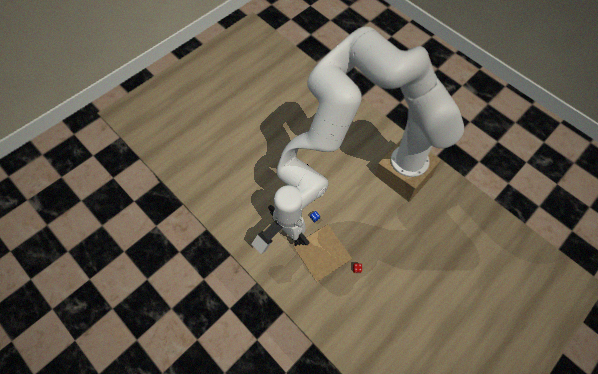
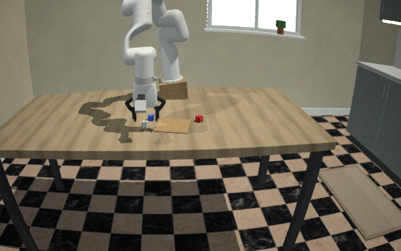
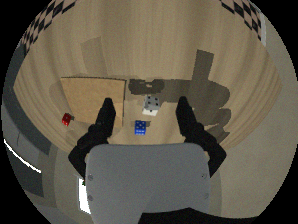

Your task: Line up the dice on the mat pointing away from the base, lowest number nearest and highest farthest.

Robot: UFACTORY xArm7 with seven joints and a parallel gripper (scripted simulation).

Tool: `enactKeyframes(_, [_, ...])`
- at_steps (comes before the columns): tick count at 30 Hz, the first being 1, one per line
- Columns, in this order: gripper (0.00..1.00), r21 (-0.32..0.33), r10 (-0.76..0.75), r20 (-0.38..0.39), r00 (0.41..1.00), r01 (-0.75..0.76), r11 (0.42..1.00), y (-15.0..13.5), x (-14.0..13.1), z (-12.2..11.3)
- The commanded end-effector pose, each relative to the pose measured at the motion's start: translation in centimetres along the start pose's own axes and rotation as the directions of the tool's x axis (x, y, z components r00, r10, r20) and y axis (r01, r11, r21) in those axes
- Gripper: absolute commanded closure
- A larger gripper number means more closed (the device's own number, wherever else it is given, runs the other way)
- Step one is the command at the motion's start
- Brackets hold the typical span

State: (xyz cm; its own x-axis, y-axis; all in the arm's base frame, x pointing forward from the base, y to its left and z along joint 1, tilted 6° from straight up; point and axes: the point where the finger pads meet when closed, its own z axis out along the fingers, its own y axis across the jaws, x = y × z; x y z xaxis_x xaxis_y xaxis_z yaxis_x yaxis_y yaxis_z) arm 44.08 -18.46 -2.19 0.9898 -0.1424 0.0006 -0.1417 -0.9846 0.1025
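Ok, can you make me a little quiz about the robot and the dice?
1. True or false: the red die lies on the mat.
2. How many dice show in the exterior view?
3. Which die sits nearest the open jaws of the gripper? A) red B) blue C) none in view

Key:
1. False; it lies on the table beside the mat.
2. Three: red, the blue die and the white die.
3. B
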Motion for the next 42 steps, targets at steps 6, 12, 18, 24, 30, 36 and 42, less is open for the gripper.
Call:
enactKeyframes(6, [0.00,-0.001,0.000,-0.003,1.000,0.000,1.000,0.04,0.16,0.09])
enactKeyframes(12, [0.00,-0.001,0.000,-0.003,1.000,0.000,1.000,0.04,0.16,0.09])
enactKeyframes(18, [0.00,-0.001,0.000,-0.003,1.000,0.000,1.000,0.04,0.16,0.09])
enactKeyframes(24, [0.00,-0.001,0.000,-0.003,1.000,0.000,1.000,0.04,0.16,0.09])
enactKeyframes(30, [0.00,-0.001,0.000,-0.003,1.000,0.000,1.000,0.04,0.16,0.09])
enactKeyframes(36, [0.00,-0.001,0.000,-0.003,1.000,0.000,1.000,0.04,0.16,0.09])
enactKeyframes(42, [0.00,-0.001,0.000,-0.003,1.000,0.000,1.000,-0.11,-0.30,0.09])
